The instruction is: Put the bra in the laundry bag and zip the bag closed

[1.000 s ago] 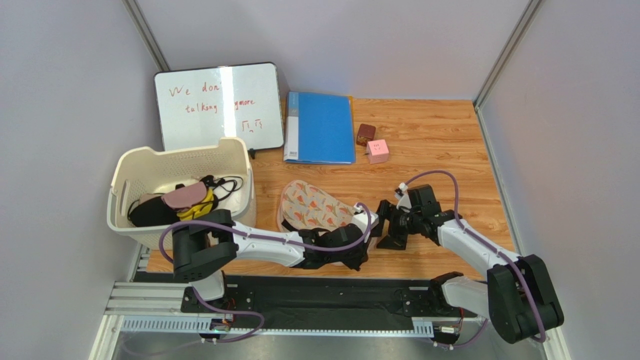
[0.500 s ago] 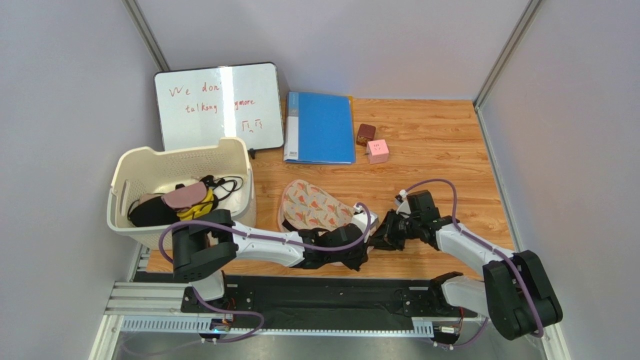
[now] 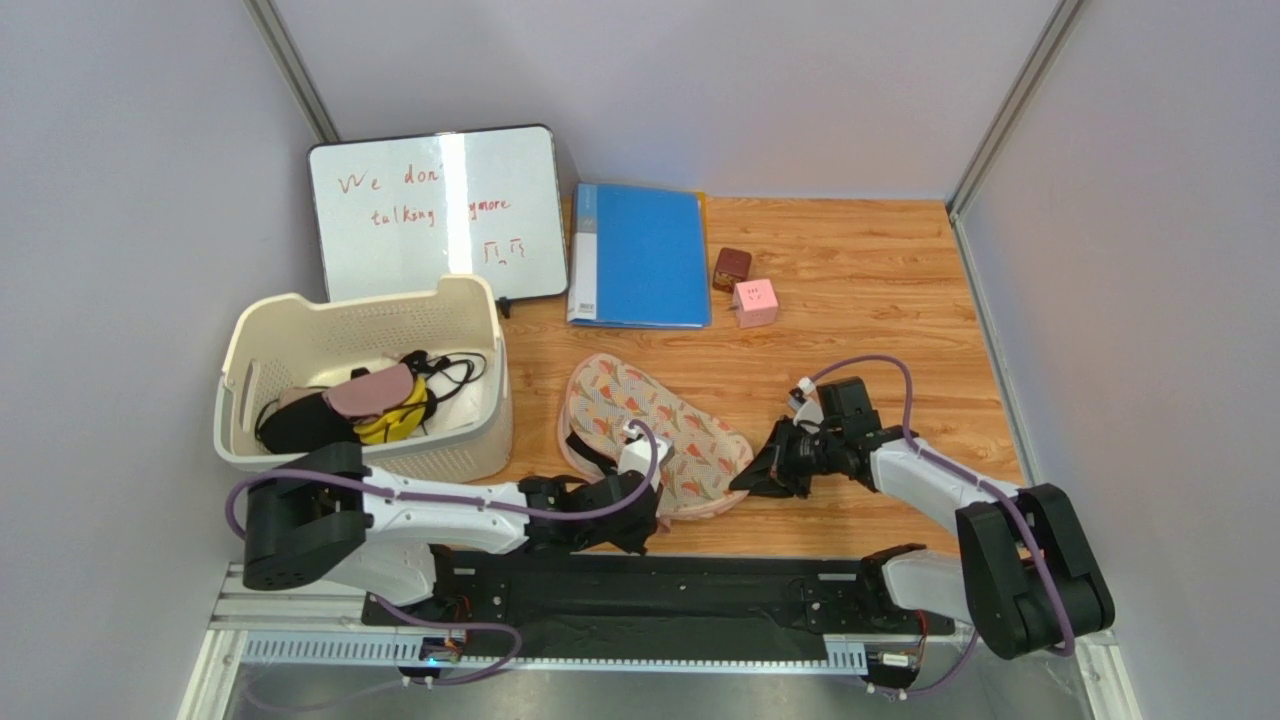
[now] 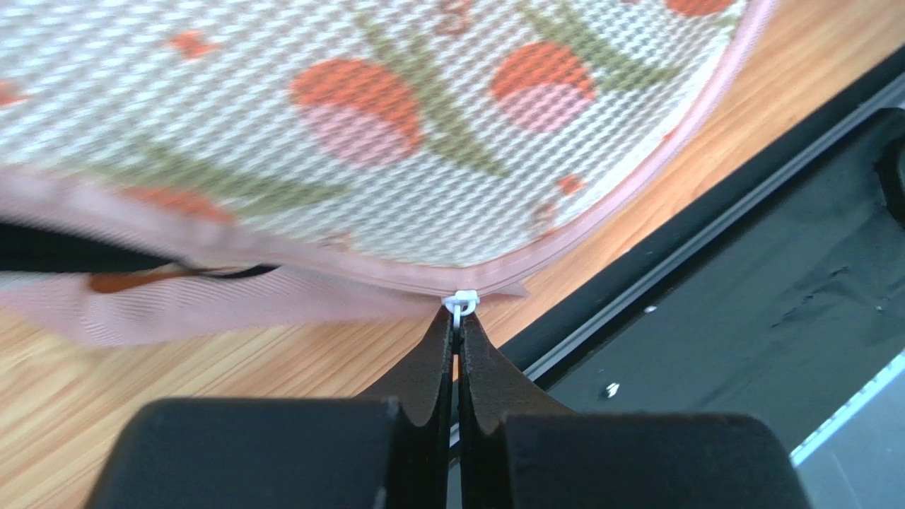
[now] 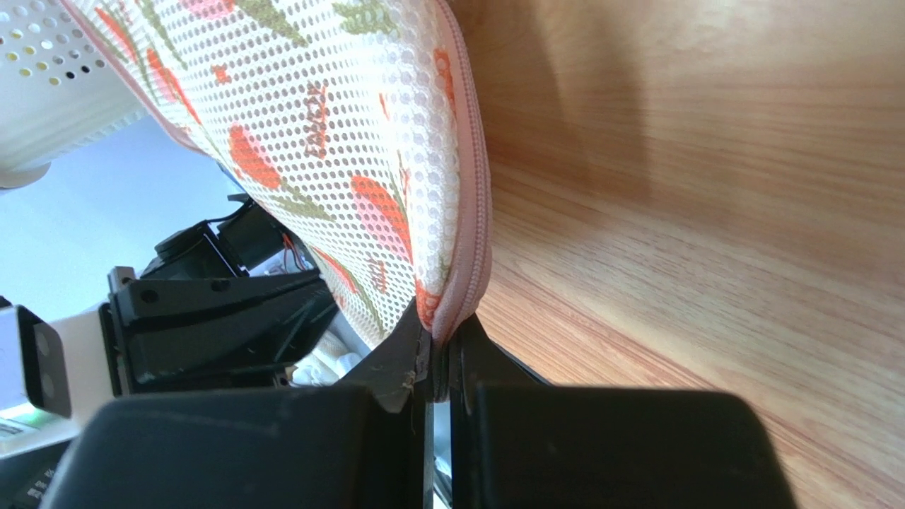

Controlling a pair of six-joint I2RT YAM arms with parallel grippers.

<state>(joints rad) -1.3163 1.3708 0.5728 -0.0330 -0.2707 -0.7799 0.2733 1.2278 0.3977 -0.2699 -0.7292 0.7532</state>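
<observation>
The laundry bag [image 3: 661, 428] lies flat in the middle of the table, printed side up. My left gripper [image 3: 649, 518] sits at its near edge, shut on the white zip pull [image 4: 460, 304] on the pink zip edging. To the left of the pull the seam still gapes, and a sliver of the orange-brown bra [image 4: 122, 281] with a black strap shows inside. My right gripper [image 3: 741, 480] is shut on the pink edge at the bag's right end [image 5: 459, 286]. In the right wrist view the mesh bag [image 5: 319, 138] rises from between the fingers.
A cream basket [image 3: 271, 435] with pink, yellow and black garments stands at the left. A whiteboard [image 3: 436, 210], a blue folder [image 3: 639, 255], a brown box [image 3: 732, 267] and a pink cube [image 3: 756, 302] lie at the back. A black rail [image 3: 646, 585] runs along the near edge.
My right gripper has shut on the bag's right end. My left gripper has moved left along the near edge with the zip pull, and the bag has stretched out flatter.
</observation>
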